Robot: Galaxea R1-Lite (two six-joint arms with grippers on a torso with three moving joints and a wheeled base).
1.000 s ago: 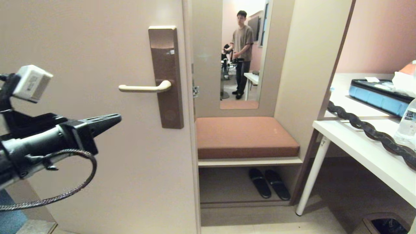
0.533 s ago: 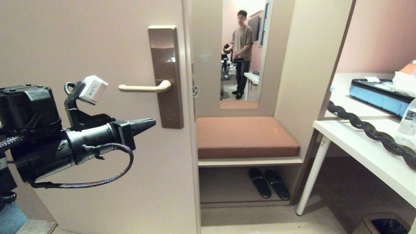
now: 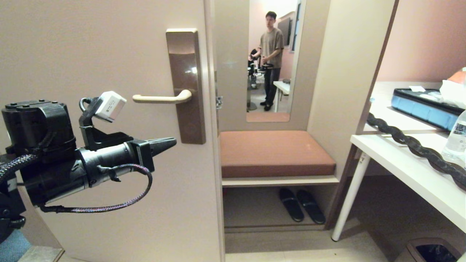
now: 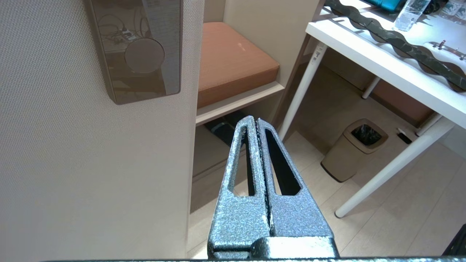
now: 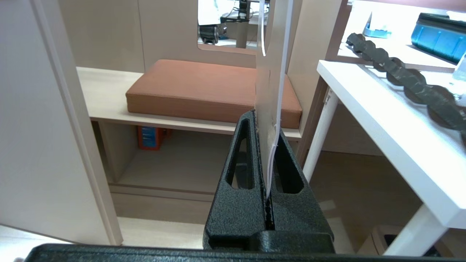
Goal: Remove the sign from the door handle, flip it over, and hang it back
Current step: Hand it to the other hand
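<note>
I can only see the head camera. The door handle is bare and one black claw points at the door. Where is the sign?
Observer: The right gripper, outside your view, has it. The sign stands edge-on, pinched between its closed fingers.
Operator: Is the claw by the door holding anything?
Observer: No. That is the left gripper; its own camera shows the fingers pressed together with nothing between them.

The door [image 3: 109,54] was faced from the head; the cushioned bench [image 3: 273,153] [image 4: 233,62] [image 5: 211,87] was shared with both lower, closer wrist views.
</note>
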